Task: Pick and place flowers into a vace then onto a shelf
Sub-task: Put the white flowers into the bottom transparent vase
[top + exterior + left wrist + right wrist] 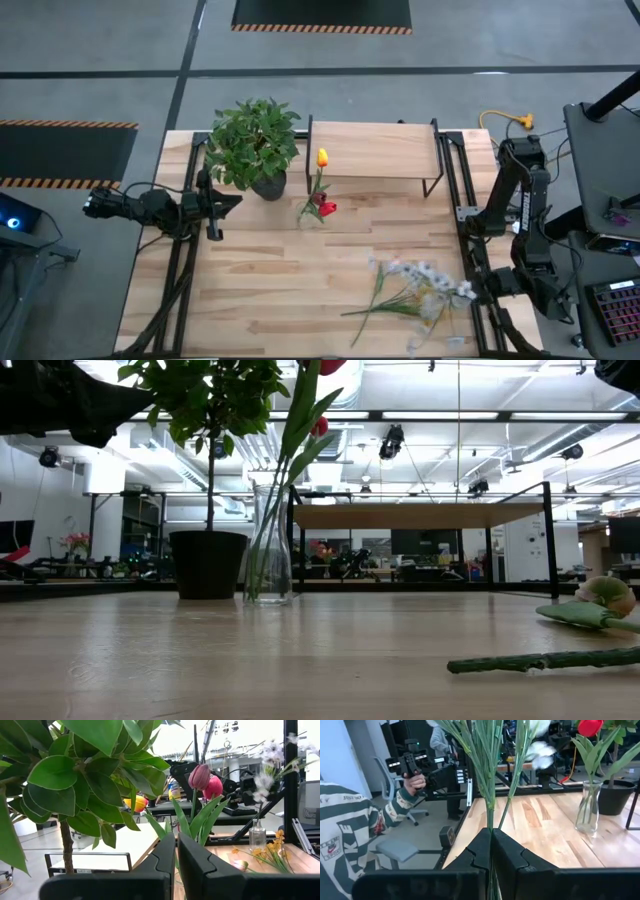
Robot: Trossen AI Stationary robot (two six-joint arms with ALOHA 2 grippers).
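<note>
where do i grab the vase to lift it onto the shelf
Grip the vase at its narrow neck, coming in level from the open table side: it stands upright, tulips fill the mouth, and the plant pot crowds one side.

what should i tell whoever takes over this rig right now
Left gripper: shut, empty, beside the potted plant near the table's left edge.
Right gripper: shut on green stems of the pale sprigs, at the table's right front.
Vase: on the table in front of the shelf, holding three tulips.
Done: three tulips are in.
Left: the pale sprigs go into the second vase, the yellow clusters and last tulip into a vase, then the tulip vase onto the shelf.
</note>
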